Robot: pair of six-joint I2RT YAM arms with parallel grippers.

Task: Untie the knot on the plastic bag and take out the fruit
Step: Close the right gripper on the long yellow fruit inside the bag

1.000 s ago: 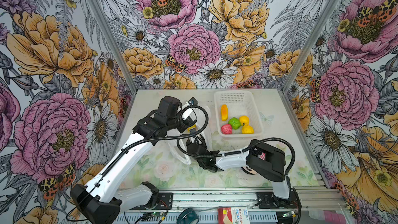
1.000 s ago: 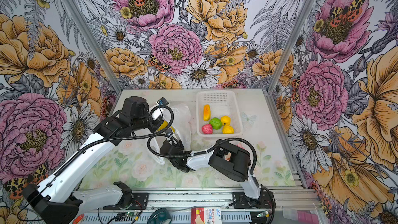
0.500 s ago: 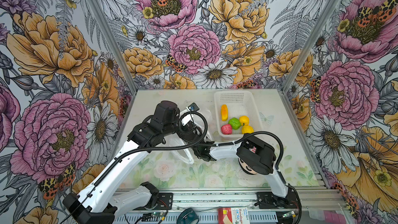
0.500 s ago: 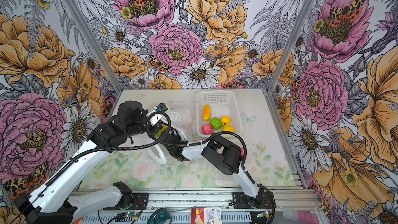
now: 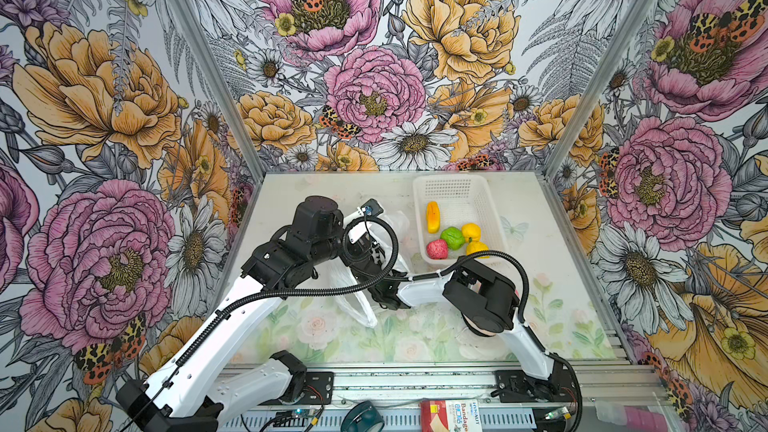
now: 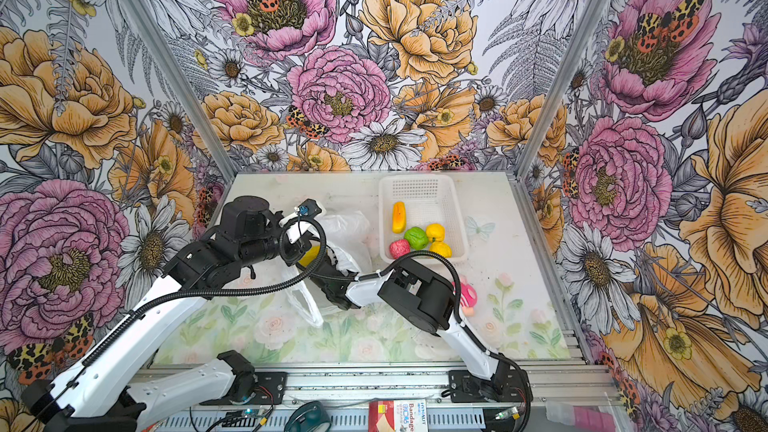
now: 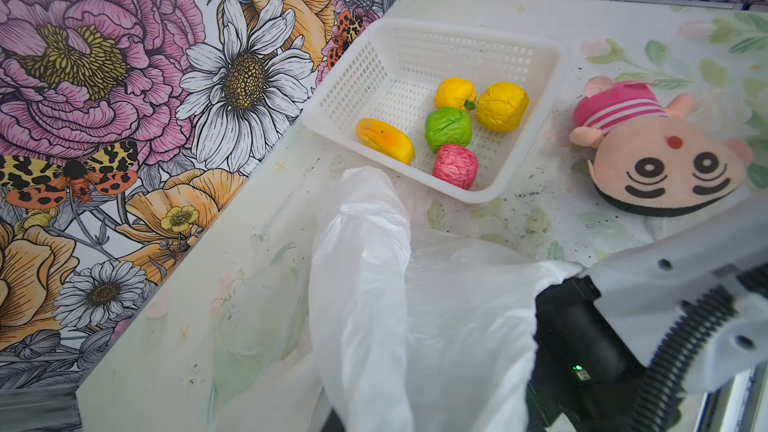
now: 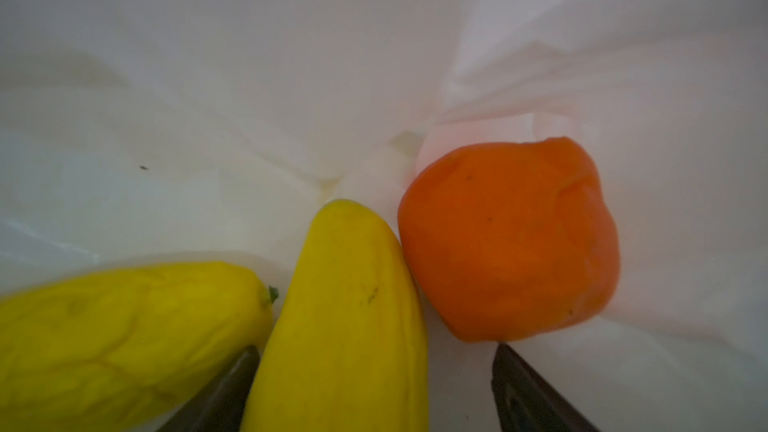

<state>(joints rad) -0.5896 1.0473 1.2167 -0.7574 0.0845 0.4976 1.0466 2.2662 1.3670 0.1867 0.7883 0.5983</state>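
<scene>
Your plastic bag [image 5: 351, 299] lies mid-frame in a top view, with your left gripper [image 5: 372, 248] pinched shut on its film. The basket [image 5: 457, 187], up and to the right, holds five fruits [image 5: 452, 238]. Inside the bag, your right gripper [image 8: 376, 349] gapes wide around a yellow fruit [image 8: 345, 284], beside an orange fruit [image 8: 507, 243].

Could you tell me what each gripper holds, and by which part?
The left gripper pinches the plastic bag by the film at its opening; right gripper, fingers open around a yellow fruit, holds nothing.

Robot lab booth, floral walls [image 5: 374, 76], aluminium rails [image 5: 415, 380]

Overhead pair, close wrist views
</scene>
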